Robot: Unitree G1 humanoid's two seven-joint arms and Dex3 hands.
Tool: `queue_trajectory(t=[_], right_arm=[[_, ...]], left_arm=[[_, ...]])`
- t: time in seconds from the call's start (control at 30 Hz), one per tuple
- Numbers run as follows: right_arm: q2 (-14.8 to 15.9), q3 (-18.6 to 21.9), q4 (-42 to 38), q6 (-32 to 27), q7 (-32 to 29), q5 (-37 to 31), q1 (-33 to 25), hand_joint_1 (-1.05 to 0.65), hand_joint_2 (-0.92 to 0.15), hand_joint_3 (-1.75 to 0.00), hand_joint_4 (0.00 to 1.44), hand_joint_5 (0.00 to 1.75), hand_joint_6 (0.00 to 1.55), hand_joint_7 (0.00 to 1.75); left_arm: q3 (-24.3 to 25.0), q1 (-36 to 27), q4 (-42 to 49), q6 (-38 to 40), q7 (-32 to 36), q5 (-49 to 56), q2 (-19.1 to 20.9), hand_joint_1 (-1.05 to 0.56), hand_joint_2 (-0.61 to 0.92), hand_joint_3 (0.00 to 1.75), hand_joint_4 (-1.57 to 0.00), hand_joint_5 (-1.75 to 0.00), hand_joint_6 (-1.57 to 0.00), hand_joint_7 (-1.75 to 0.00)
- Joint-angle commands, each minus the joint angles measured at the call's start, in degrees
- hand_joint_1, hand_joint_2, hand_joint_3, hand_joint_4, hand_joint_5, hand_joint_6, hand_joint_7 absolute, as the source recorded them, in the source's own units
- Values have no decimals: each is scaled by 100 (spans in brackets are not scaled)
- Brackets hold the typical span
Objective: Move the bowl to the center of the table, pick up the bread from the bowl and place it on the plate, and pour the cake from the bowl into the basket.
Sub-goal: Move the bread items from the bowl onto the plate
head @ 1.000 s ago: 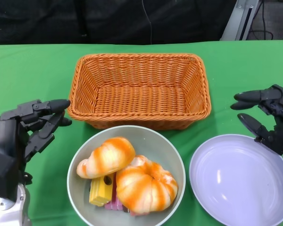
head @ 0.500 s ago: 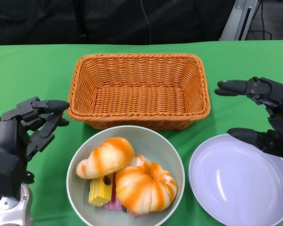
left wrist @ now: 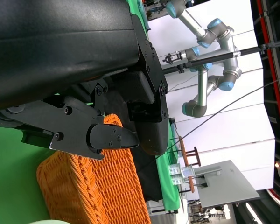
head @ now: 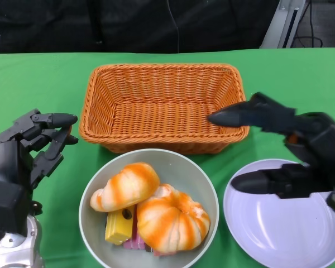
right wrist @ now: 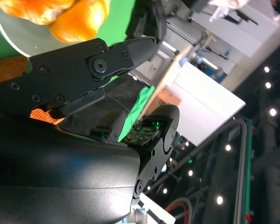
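Black left hand at the far left, above the green tabletop, fingers bent and closed together, holding nothing, pointing toward the near left corner of the basket without touching it. Just to its right, woven orange basket, rectangular, with nothing inside, sitting toward the back of the cloth. Directly in front of the basket and almost touching its near wall, grey-green bowl, round, near the front edge of the head view. Inside the bowl: two orange-and-white glazed bread pieces, bread roll on the left side leaning on the rim, larger round bread toward the middle and right, the two touching; tucked under and between them at the near side, yellow cake with a hole in it, and beside it a pink cake slice, mostly covered. Right of the bowl, just apart from it, pale lilac plate, bare, cut off by the picture's right edge. Above the plate's far rim and the basket's near right corner, black right hand, fingers spread wide, one reaching out over the basket's edge and another over the plate, gripping nothing. From the right wrist view, bread and bowl rim beyond the spread fingers.
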State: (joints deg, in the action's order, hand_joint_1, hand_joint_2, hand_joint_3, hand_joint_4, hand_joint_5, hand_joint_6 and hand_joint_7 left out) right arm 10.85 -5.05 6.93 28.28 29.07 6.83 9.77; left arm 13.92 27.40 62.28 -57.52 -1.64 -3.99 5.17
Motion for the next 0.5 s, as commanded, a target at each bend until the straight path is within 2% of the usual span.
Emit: queue_trajectory(t=[0.03,0.17,0.4,0.47,0.5], right_arm=[[-30,-152,-412,90,-65,-258,361,-54,-84,0,47,84,64,19],[-47,-349,-1091,502,25,-466,751,-55,-84,-1,56,67,69,10],[-154,-638,-1649,875,-68,-846,1134,-62,-87,-1,57,66,70,6],[-144,-708,-1681,872,-106,-1015,1225,-62,-87,-1,57,65,70,5],[-125,-741,-1651,823,-128,-1113,1255,-63,-88,-1,57,65,69,4]], left_arm=[[-7,25,51,-138,-18,0,46,-14,92,30,-78,-123,-96,-72],[-28,4,71,-149,31,27,26,-17,92,27,-80,-122,-96,-73],[-70,-31,61,-134,-1,20,-32,-19,92,24,-83,-116,-97,-70],[-109,-47,64,-150,10,71,-27,-19,92,26,-81,-121,-96,-70],[-115,-49,68,-161,-11,59,-36,-19,92,25,-77,-130,-95,-71]])
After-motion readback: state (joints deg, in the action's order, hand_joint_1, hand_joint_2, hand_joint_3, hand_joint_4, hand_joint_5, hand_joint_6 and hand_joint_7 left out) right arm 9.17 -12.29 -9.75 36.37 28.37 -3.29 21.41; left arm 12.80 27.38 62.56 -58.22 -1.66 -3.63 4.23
